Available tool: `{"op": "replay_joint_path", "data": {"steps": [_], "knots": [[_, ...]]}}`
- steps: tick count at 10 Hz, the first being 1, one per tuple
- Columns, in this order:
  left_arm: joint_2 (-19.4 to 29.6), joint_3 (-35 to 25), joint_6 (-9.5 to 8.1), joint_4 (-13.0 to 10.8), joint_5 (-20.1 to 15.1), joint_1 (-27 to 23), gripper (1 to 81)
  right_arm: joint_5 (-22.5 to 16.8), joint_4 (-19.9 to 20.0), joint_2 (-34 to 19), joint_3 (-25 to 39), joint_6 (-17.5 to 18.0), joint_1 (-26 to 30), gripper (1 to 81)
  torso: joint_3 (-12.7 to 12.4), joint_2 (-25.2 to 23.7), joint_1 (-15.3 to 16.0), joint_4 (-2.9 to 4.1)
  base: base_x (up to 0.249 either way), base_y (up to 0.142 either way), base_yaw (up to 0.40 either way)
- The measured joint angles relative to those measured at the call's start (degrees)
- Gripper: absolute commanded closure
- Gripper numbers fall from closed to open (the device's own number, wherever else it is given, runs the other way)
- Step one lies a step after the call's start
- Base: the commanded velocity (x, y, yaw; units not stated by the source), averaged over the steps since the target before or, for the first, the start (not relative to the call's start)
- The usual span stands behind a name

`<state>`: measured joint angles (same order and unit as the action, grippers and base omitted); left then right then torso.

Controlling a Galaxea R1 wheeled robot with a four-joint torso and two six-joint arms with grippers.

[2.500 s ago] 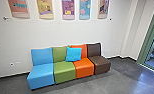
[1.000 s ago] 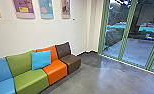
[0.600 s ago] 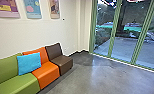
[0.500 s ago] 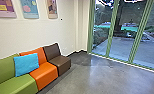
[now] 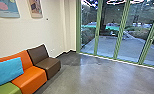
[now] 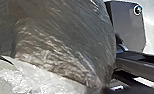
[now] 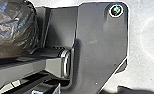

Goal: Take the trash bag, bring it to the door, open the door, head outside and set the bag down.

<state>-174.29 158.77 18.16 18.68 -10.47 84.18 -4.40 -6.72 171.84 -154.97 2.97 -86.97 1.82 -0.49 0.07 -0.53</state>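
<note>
the crinkled bag [image 6: 63, 37] bulges beside the robot's base [image 7: 100, 37], seats [image 5: 30, 77] face the floor [image 5: 93, 77] near glass doors [image 5: 119, 32], and i can't tell how either arm's jaws stand.

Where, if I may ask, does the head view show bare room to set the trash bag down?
The grey floor shows bare between the brown seat and the green-framed glass panels, likely room for the trash bag. It is crowded to the left: the orange seat adjoins the brown one, and a blue cushion overlaps it.
</note>
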Motion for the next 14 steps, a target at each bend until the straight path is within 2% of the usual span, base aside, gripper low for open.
{"op": "replay_joint_path", "data": {"steps": [14], "knots": [[0.0,0.0,0.02,-0.9,0.0,0.0,81.1,0.0,-0.4,0.2,-0.2,0.0,0.0,1.0,0.0,0.0,0.0,0.00,0.000,0.000,-0.345]]}}
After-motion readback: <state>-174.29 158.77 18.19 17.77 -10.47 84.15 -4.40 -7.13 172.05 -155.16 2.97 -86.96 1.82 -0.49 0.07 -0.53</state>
